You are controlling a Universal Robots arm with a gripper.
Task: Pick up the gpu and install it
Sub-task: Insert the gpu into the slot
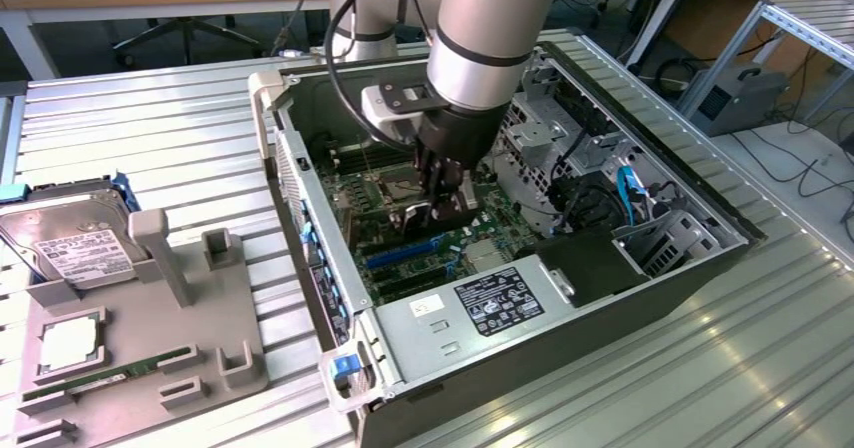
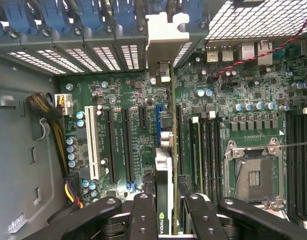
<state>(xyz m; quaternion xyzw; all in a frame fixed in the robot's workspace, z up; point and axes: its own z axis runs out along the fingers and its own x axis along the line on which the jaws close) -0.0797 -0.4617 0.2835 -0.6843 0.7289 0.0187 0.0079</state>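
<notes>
My gripper (image 1: 445, 200) is down inside the open computer case (image 1: 694, 268), shut on the gpu (image 1: 451, 214). In the wrist view the gpu (image 2: 170, 150) shows edge-on, a thin dark card running from between my fingers (image 2: 143, 215) out to its silver bracket (image 2: 166, 35). That bracket sits at the case's rear slot openings. The card stands upright over the motherboard (image 2: 128, 100), right beside the blue expansion slot (image 2: 158, 122). Whether its edge is seated in a slot I cannot tell.
Beside the card lie black expansion slots (image 2: 126, 145), a white slot (image 2: 91, 142), the empty processor socket (image 2: 253, 175) and yellow-black cables (image 2: 58, 135). At the exterior view's left, a grey holder (image 1: 200, 318) carries a silver hard drive (image 1: 67, 238), a processor (image 1: 67, 343) and a green memory stick (image 1: 94, 378).
</notes>
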